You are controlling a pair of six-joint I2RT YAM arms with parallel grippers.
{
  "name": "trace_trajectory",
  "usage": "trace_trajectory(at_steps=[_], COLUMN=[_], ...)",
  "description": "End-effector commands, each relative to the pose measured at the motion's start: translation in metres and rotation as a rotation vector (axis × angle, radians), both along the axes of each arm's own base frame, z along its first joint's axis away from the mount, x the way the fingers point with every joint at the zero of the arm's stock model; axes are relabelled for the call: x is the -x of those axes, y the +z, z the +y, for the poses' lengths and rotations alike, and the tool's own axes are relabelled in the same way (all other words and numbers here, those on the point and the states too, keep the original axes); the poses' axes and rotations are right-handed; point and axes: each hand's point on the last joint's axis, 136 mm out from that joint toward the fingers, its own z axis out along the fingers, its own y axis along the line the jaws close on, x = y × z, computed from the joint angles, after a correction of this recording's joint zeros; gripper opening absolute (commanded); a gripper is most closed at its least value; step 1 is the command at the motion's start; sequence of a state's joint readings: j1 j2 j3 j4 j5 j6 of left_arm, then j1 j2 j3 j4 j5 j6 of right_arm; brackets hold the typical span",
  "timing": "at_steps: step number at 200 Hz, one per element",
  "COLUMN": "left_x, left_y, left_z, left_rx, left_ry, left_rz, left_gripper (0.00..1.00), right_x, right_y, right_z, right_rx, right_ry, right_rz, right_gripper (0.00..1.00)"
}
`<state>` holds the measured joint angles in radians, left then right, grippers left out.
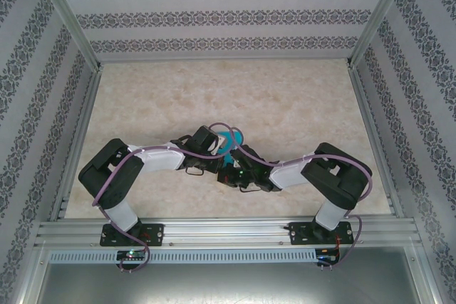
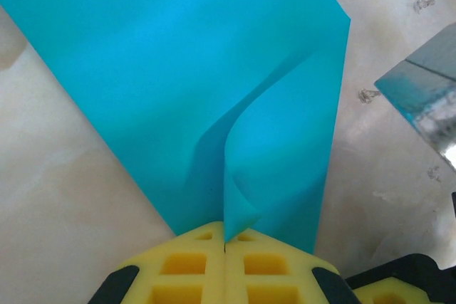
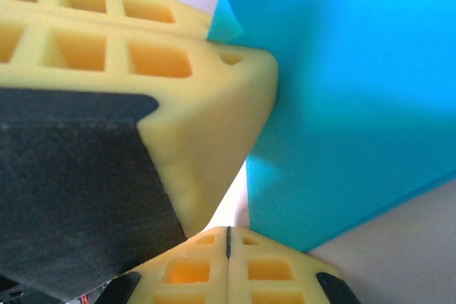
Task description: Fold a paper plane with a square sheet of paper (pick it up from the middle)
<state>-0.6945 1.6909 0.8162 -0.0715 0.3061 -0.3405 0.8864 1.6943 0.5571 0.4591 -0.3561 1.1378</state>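
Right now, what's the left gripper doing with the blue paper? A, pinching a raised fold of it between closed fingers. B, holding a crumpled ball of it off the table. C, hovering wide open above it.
A: in the left wrist view the left gripper has its yellow fingers pressed together on a curled-up fold of the blue paper, which is otherwise spread out over the table.

Walls (image 1: 235, 5): white paper with grey ornamental bands, at the back and both sides.
Table (image 1: 285, 97): beige, marbled, matte.
Frame (image 1: 68, 19): aluminium posts slanting in from the back corners, rails along the table's sides.
Near rail (image 1: 228, 231): slotted aluminium, with a perforated strip just below it.
Light: soft, even, faint shadows.
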Motion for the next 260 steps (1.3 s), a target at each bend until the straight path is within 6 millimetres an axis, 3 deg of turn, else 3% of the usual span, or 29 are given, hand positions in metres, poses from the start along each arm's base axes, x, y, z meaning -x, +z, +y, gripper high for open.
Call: trace_trajectory(at_steps=[1, 26, 57, 76, 100, 125, 161, 177, 210, 231, 260], left_x=[0.009, 0.009, 0.008, 0.007, 0.008, 0.009, 0.009, 0.008, 0.009, 0.008, 0.009], left_y=[-0.009, -0.008, -0.007, -0.007, -0.008, -0.009, -0.009, -0.009, -0.009, -0.009, -0.01], left_z=[0.002, 0.002, 0.002, 0.002, 0.001, 0.0, 0.0, 0.0, 0.0, 0.0, 0.0], left_rx=[-0.038, -0.037, -0.034, -0.035, -0.035, -0.034, -0.037, -0.039, -0.04, -0.041, -0.041], left_ry=[-0.03, -0.029, -0.029, -0.029, -0.035, -0.04, -0.042, -0.043, -0.045, -0.043, -0.046], left_rz=[0.028, 0.026, 0.024, 0.019, 0.027, 0.031, 0.035, 0.035, 0.035, 0.033, 0.036], left_gripper=[0.03, 0.03, 0.03, 0.03, 0.03, 0.03, 0.03, 0.03, 0.03, 0.03, 0.03], right_x=[-0.003, -0.017, -0.044, -0.062, -0.074, -0.077, -0.066, -0.068, -0.087, -0.094, -0.096], right_y=[0.007, 0.035, 0.038, 0.048, 0.042, 0.022, -0.009, 0.0, 0.04, 0.035, 0.018], right_z=[-0.004, -0.025, -0.06, -0.056, -0.045, -0.043, -0.062, -0.06, -0.058, -0.068, -0.066], right_rx=[0.023, 0.031, 0.092, 0.014, -0.016, -0.005, 0.114, 0.093, 0.021, 0.032, 0.031], right_ry=[-0.003, -0.046, -0.11, -0.116, -0.106, -0.113, -0.133, -0.124, -0.129, -0.147, -0.134], right_rz=[-0.028, -0.109, -0.138, -0.147, -0.125, -0.096, -0.041, -0.059, -0.142, -0.141, -0.1], right_gripper=[0.0, 0.0, 0.0, 0.0, 0.0, 0.0, 0.0, 0.0, 0.0, 0.0, 0.0])
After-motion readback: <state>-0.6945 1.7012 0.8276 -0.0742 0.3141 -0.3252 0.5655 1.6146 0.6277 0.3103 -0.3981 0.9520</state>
